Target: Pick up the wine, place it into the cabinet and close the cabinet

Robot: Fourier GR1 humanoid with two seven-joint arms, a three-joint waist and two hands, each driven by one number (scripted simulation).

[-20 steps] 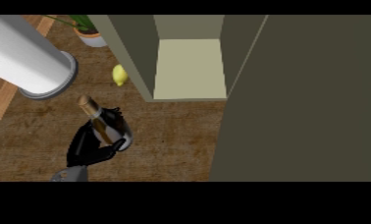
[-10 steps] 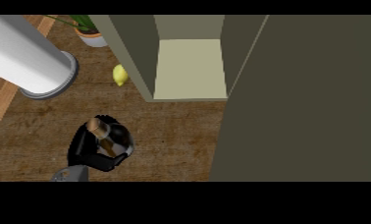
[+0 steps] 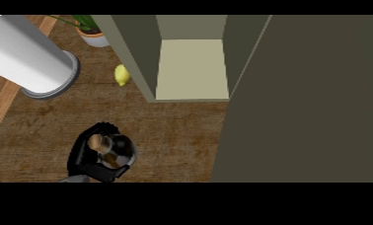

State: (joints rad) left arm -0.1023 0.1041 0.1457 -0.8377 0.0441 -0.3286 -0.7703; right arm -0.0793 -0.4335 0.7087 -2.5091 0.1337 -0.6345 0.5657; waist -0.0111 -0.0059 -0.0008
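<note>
The wine bottle (image 3: 108, 151) shows end-on in the head view at the lower left: a tan top with dark glass below it. My left hand (image 3: 80, 154) is curled round it, black fingers wrapping both sides, over the wooden counter (image 3: 167, 135). The cabinet (image 3: 193, 68) stands open up and to the right of the hand, its pale inner floor bare. Its open door (image 3: 306, 100) is the big olive panel filling the right side. The hand and bottle are well short of the cabinet's opening. My right hand does not show.
A tall white-grey cylinder (image 3: 33, 61) stands on the counter at the upper left. A yellow lemon (image 3: 122, 74) lies next to the cabinet's left wall. A potted plant (image 3: 93, 36) sits at the back left.
The bottle's neck stuck out of the hand toward the upper left a second ago; now the bottle stands end-on in the hand. The hand has shifted slightly toward the lower edge.
</note>
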